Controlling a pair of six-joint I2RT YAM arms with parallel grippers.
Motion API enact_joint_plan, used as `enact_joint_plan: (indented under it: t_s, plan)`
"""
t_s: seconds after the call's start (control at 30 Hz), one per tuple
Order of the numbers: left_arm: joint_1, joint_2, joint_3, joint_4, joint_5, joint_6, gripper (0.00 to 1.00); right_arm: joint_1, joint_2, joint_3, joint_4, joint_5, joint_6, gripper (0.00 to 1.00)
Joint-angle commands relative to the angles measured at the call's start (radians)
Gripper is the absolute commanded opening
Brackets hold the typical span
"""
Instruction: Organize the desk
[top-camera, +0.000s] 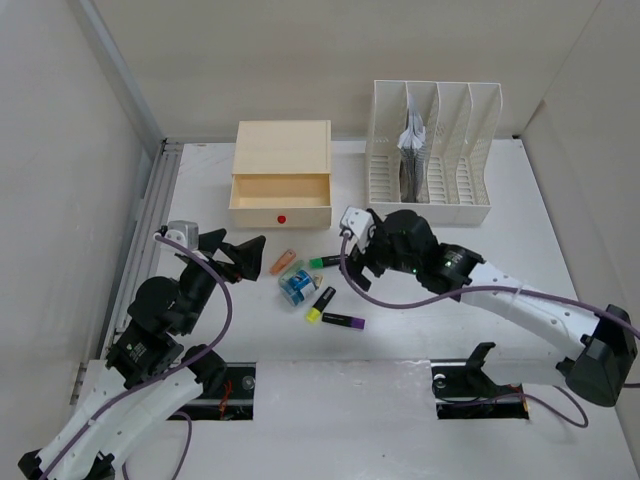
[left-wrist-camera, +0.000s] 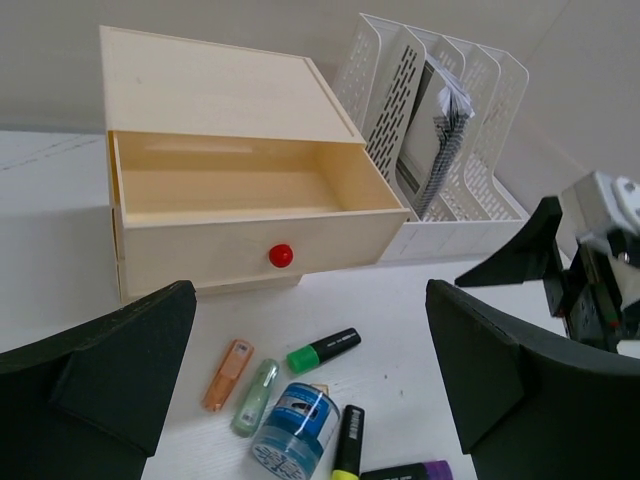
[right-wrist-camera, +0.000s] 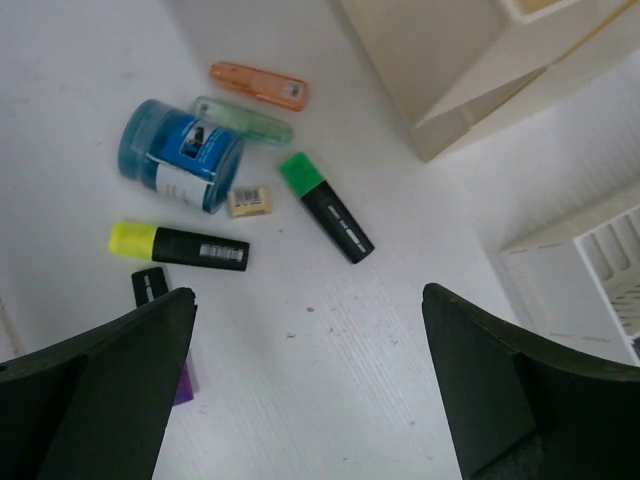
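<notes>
My left claw (top-camera: 237, 250) is spread wide, in front of the open drawer box (top-camera: 281, 160); my right claw (top-camera: 352, 248) is spread too (nothing in either); markers (top-camera: 342, 321) and a blue tub (top-camera: 296, 286) lie on the desk (top-camera: 400, 340), in front of the box.

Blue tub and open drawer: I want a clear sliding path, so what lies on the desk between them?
Left wrist view: an orange item, a pale green item and a green-capped marker lie between tub and drawer.
</notes>
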Motion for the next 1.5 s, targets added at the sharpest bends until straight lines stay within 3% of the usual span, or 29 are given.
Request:
enact_joint_plan:
  t_s: [0.0, 0.07, 0.13, 0.2, 0.3, 0.47, 0.9, 1.47]
  plan:
    - [0.003, -0.008, 0.007, 0.040, -0.023, -0.001, 0.99, 0.074, -0.025, -0.045, 0.087, -0.010, -0.027, 1.00]
    - [0.003, -0.008, 0.007, 0.040, -0.023, -0.001, 0.99, 0.097, -0.025, -0.056, 0.077, -0.057, -0.073, 1.00]
    - [0.003, 0.001, 0.007, 0.040, -0.032, -0.001, 0.99, 0.097, -0.025, -0.056, 0.049, -0.250, -0.089, 1.00]
    - [0.003, 0.001, 0.007, 0.031, -0.041, -0.001, 0.99, 0.114, 0.020, -0.045, 0.029, -0.307, -0.100, 1.00]
    - [0.003, 0.010, 0.007, 0.031, -0.054, -0.001, 0.99, 0.151, 0.065, -0.045, 0.093, -0.236, -0.090, 0.96]
    - [0.003, 0.010, 0.007, 0.022, -0.063, -0.001, 0.99, 0.151, 0.231, 0.004, 0.155, -0.073, 0.064, 0.94]
    - [0.003, 0.019, 0.007, 0.022, -0.054, -0.001, 0.99, 0.151, 0.424, 0.158, 0.195, 0.088, 0.460, 0.93]
    - [0.003, 0.010, 0.007, 0.022, -0.035, -0.001, 0.99, 0.255, 0.541, 0.214, 0.195, 0.263, 0.519, 0.93]
